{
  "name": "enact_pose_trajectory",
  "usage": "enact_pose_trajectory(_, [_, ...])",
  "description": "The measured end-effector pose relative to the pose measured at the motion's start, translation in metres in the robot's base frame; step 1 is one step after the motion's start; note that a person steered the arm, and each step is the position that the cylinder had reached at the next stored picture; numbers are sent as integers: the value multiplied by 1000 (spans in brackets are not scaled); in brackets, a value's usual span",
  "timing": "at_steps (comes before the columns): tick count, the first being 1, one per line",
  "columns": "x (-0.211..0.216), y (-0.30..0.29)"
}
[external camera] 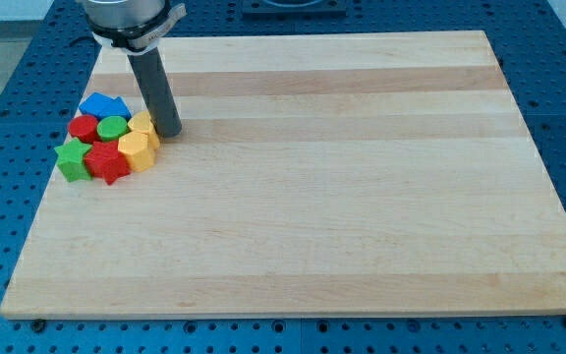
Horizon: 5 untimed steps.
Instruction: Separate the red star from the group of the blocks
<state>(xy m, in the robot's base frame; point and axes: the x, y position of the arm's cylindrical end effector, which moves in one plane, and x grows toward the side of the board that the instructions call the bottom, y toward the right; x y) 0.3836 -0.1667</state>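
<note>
One dark rod is all I end in, no fingers to open or close, so nothing is gripped. My tip [169, 133] rests on the desk [342, 197] just beside the upper yellow block [143, 125], at the cluster's right edge; whether they touch I cannot tell. Below that sits a second yellow block [138, 150]. The red star [107, 162] lies at the cluster's bottom, between this yellow block and the green star [70, 158]. Above them are a green round block [112, 128], a red round block [84, 127] and a blue block [104, 104].
</note>
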Motion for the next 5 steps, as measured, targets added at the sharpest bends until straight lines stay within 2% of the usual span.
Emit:
enact_pose_trajectory(2, [-91,9])
enact_pose_trajectory(3, [-108,-25])
enact_pose_trajectory(4, [-99,-99])
enact_pose_trajectory(5, [-71,-138])
